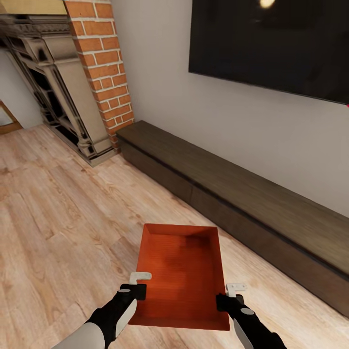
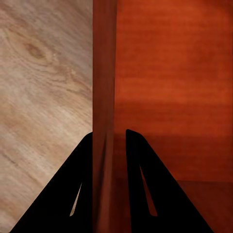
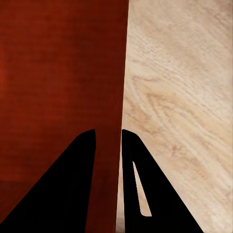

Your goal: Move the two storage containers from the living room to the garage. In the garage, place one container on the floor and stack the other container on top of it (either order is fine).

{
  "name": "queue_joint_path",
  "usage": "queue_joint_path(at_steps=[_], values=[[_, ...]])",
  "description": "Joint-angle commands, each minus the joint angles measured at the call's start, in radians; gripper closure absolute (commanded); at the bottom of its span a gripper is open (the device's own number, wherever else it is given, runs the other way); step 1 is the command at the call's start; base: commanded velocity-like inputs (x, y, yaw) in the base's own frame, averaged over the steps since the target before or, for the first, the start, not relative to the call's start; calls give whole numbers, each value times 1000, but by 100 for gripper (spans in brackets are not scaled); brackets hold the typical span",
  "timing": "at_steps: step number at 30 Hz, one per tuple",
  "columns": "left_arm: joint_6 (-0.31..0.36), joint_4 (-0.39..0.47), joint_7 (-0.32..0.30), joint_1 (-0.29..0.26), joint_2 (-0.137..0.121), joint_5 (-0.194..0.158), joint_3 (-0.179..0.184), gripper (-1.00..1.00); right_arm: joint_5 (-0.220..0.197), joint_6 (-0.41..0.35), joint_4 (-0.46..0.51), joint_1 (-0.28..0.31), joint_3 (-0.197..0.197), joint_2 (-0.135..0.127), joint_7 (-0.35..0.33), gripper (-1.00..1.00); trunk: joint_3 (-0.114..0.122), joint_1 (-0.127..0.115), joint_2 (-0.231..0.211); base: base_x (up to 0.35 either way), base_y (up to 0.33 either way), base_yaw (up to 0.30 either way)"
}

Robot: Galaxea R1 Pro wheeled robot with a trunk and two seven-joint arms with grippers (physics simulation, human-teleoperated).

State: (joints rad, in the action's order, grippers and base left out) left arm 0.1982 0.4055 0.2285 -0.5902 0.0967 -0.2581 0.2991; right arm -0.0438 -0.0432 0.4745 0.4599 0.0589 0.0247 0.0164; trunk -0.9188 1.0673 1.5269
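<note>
One orange-red storage container (image 1: 182, 271) hangs level in front of me, over the light wood-plank floor (image 1: 63, 218) of the living room. My left gripper (image 1: 138, 287) is shut on its left side wall and my right gripper (image 1: 233, 293) on its right side wall. In the left wrist view the left gripper (image 2: 109, 133) straddles the container's upright wall, with the smooth container bottom (image 2: 170, 73) on one side. The right gripper (image 3: 108, 132) pinches the opposite wall in the right wrist view, beside the container bottom (image 3: 58, 73).
A long low dark wood cabinet (image 1: 232, 203) runs along the white wall on the right, under a black wall screen (image 1: 271, 43). A red brick column (image 1: 104, 63) and a fireplace (image 1: 58, 97) stand ahead on the left. Open wood floor lies to the left.
</note>
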Motion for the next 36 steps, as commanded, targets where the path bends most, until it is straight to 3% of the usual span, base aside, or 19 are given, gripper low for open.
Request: queue_joint_path(at_steps=[1,36], values=[[3,1,-21,0,-2,-27,31,100,-4,-4,1,0,10,-5,5,100,4,-4,-7,0,0,72],[4,3,-21,0,-2,-29,31,100,-5,-4,1,0,7,-5,5,100,169,-138,-252,0,0,69]])
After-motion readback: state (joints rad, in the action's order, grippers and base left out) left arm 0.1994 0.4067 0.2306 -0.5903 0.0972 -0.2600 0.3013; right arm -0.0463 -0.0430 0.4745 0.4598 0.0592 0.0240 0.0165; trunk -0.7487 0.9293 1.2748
